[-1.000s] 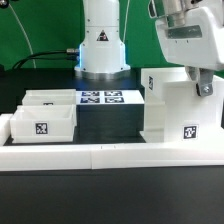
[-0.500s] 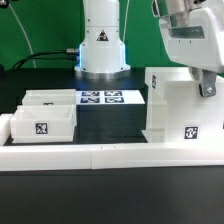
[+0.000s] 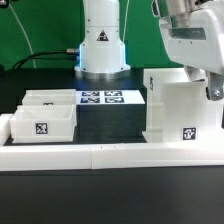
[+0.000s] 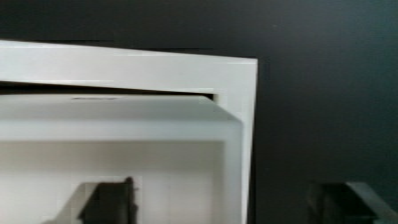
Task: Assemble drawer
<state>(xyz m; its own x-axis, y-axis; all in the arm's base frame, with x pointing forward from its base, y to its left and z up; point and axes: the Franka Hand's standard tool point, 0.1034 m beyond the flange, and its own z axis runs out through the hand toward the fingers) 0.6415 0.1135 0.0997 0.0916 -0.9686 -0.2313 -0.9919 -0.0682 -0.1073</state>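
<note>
Jaws parted, the gripper (image 4: 231,205) straddles one wall of the housing (image 3: 178,100) without pinching, seemingly so it sits squared against the wall strip (image 3: 110,152).

The end effector (image 4: 228,208) hung pointing straight down, directly beneath the bulky white wrist (image 3: 190,35) that carried it. Its two dark fingers (image 4: 107,205) stood parallel and well apart, jaws open, with a clear gap inside each pad in the wrist view. In the exterior view both grey fingers showed below the hand body, one partly hidden behind the housing's wall. The arm's white base column (image 3: 103,35) stood upright, well apart from the end effector, towards the exterior view's left and farther back.
</note>
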